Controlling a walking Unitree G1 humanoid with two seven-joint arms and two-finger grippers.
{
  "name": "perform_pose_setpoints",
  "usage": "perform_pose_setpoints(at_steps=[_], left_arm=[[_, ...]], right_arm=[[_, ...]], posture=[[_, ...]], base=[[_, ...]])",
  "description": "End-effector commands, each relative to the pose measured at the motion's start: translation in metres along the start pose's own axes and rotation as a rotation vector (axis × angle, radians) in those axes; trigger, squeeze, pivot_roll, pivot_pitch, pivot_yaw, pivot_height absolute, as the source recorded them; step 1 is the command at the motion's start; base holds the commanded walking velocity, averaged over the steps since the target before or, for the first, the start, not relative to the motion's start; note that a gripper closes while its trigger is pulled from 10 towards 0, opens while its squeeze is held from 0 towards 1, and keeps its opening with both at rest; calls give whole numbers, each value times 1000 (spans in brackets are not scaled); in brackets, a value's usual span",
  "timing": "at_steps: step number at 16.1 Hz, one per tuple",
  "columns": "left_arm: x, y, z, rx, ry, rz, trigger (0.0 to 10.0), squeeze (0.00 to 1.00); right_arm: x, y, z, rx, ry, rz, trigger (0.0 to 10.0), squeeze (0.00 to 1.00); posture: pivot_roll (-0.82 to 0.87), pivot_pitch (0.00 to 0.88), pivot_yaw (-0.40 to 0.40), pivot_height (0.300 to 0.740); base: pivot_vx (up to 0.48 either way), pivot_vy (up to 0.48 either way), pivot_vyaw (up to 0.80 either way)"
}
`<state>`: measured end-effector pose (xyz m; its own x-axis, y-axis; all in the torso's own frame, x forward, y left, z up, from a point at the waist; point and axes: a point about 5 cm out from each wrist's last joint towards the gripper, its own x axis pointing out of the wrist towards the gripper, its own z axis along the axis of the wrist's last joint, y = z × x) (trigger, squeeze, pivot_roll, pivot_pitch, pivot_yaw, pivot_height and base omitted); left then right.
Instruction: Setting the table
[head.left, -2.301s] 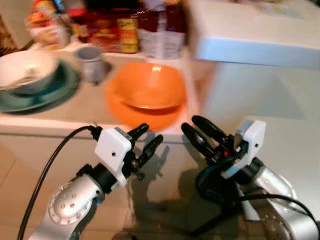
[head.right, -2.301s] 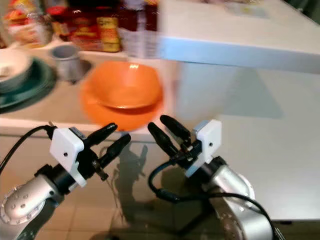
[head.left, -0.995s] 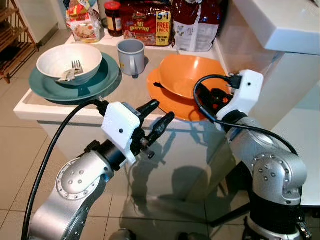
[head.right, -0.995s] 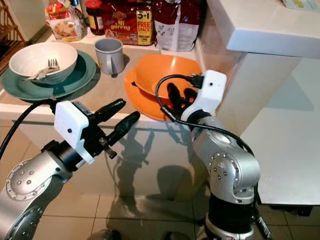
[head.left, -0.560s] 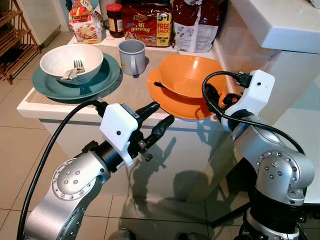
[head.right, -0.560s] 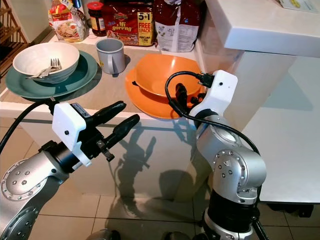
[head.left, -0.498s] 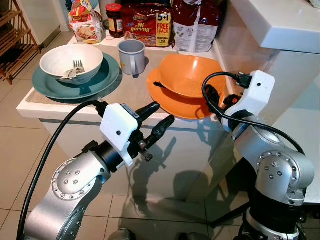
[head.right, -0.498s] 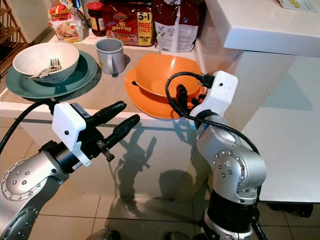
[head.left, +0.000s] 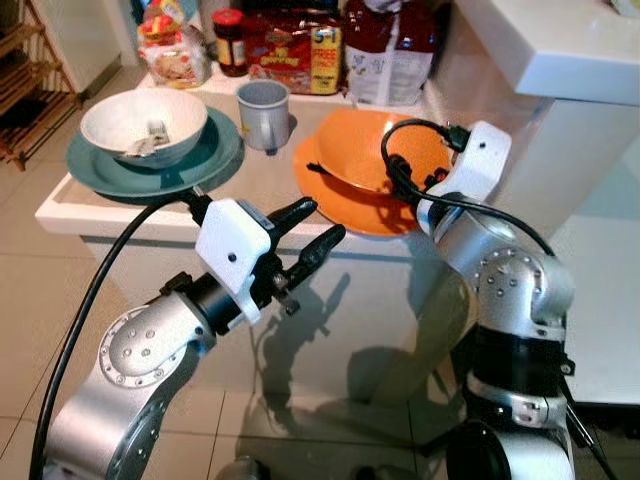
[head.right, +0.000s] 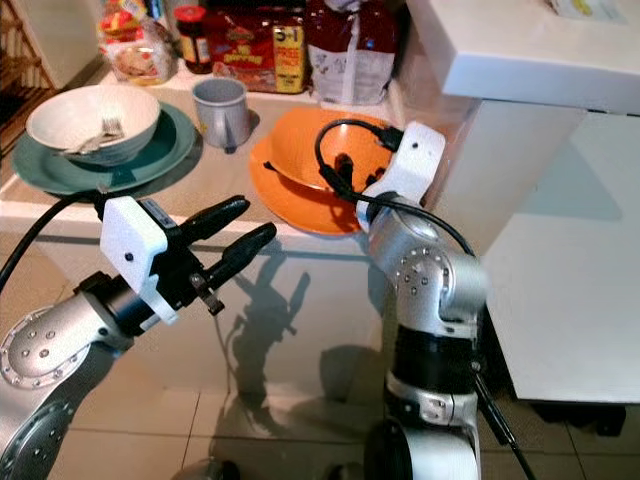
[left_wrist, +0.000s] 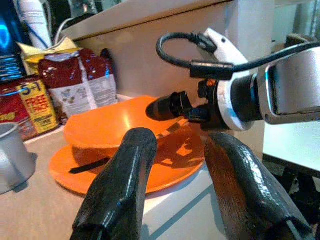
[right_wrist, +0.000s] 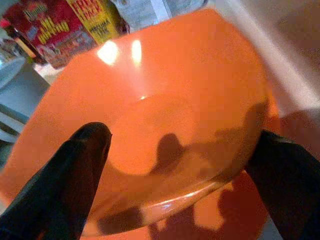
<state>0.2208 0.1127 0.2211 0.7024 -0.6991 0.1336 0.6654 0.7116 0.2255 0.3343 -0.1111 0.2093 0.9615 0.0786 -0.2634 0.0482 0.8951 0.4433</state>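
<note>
Starting at the left of the counter (head.left: 110, 205), a white bowl (head.left: 143, 125) sits on a teal plate (head.left: 205, 160); the utensil inside it is blurred but can be made out as a fork. A grey mug (head.left: 265, 113) stands just beside the plate. Behind these, a jar (head.left: 229, 27) and food packets (head.left: 295, 50) line the back edge, their tops cut off by the frame and their print smeared. The left gripper (head.left: 312, 228) hangs in front of the counter edge, off the surface, its two black fingers (left_wrist: 120, 185) spread apart with nothing between them. Further right, the orange bowl (head.right: 300, 150) rests on a matching orange plate (head.right: 275, 205) at the counter's right end, next to a white cabinet (head.left: 560, 70). The bowl is glossy, broad and shallow, with bright highlights on its inner wall. The right gripper (right_wrist: 175, 170) is at the bowl's near rim; from the head views its fingers are largely hidden behind the white wrist housing and a looped black cable (head.left: 400, 165). The right wrist view shows the fingers (right_wrist: 75, 165) set wide about one part of the bowl's rim, one over the inside of the bowl and the other just outside the rim; whether they touch it cannot be determined.
</note>
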Motion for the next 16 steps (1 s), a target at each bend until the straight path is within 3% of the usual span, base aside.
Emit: perform_pose_setpoints(at_steps=[1,6,7,8,9,12,16], left_arm=[[0,2,-1,3,6,0,10000,0],[1,0,-3,-4,6,-21,10000,0],[1,0,-3,-4,6,-23,10000,0],[2,0,-3,-4,6,-24,10000,0],[2,1,-2,-3,4,-24,10000,0],[1,0,-2,-2,1,-22,10000,0],[3,-2,-3,-4,-1,-22,10000,0]], right_arm=[[2,0,3,30,-3,-10,10000,0],[21,-5,3,103,3,-44,10000,0],[23,-5,4,121,5,-25,7686,0],[24,-5,3,129,9,-15,3216,0],[25,-5,3,135,11,-2,0,0],[20,-1,-1,135,36,18,0,0],[18,1,1,209,31,-6,0,0]], posture=[[36,65,-58,740],[31,68,-46,740],[30,67,-45,740],[30,67,-46,740],[31,67,-48,740],[30,62,-54,740],[29,47,-43,740]], base=[[0,0,0],[0,0,0],[0,0,0],[0,0,0],[0,0,0],[0,0,0],[0,0,0]])
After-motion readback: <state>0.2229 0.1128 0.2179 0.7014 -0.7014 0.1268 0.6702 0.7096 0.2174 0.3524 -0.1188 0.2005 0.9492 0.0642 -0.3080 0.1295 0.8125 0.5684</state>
